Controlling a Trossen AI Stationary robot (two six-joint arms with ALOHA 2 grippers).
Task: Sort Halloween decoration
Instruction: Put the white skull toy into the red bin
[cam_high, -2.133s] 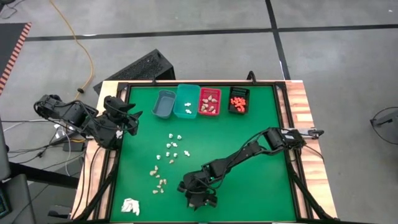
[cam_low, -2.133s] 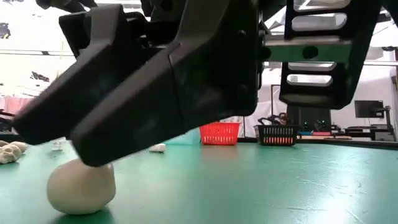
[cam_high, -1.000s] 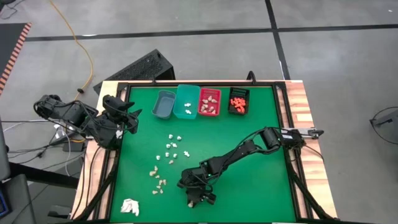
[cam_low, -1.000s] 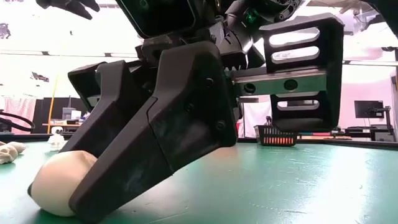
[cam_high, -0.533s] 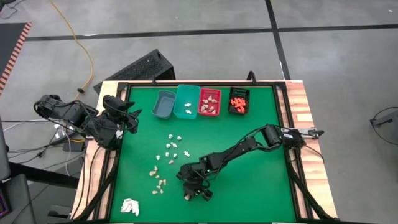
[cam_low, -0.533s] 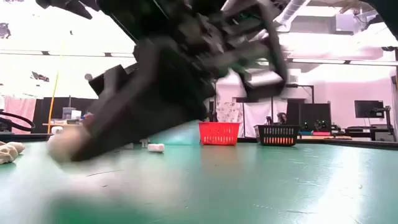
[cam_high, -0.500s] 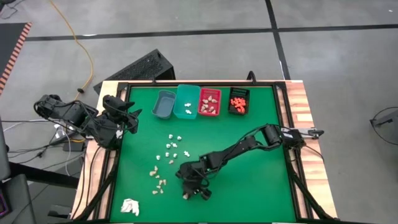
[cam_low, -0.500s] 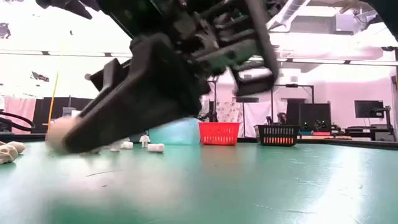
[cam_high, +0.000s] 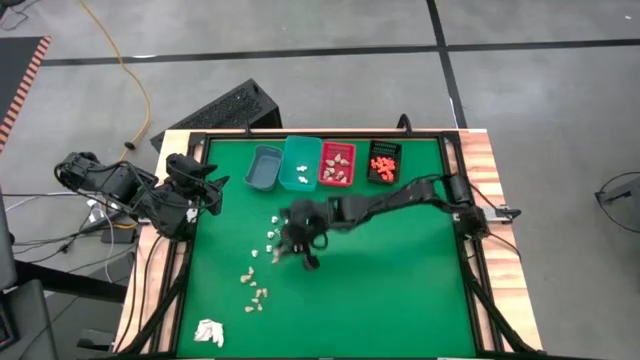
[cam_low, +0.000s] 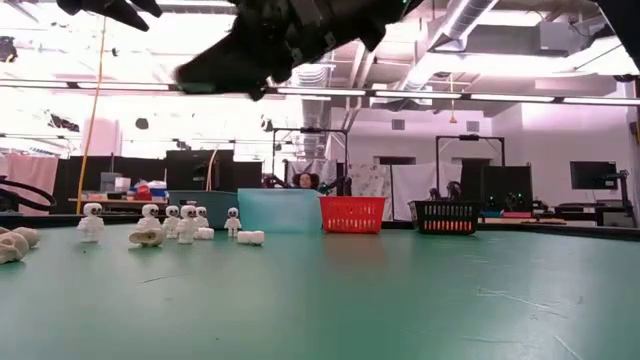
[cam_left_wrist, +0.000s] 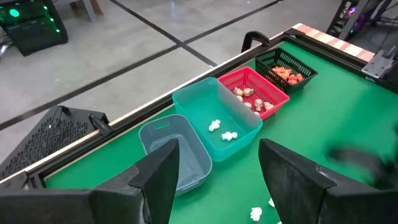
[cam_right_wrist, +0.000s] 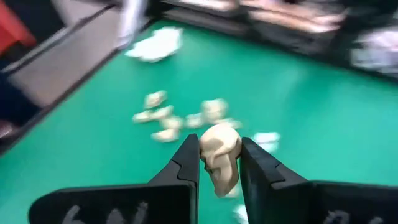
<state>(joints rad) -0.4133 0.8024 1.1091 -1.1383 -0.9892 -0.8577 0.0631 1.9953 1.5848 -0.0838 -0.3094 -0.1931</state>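
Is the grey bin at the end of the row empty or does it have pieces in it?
Empty: the grey bin shows only bare floor in the left wrist view, and the high view shows nothing inside.

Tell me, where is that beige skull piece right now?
The skull is pinched in the right gripper, lifted above the mat's middle in the high view, beside the scattered white pieces and short of the bins.

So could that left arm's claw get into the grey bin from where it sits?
Probably yes. The left claw hangs open at the table's left edge, empty, and the grey bin lies close by with bare green mat between. The right claw, holding a beige piece, is farther off.
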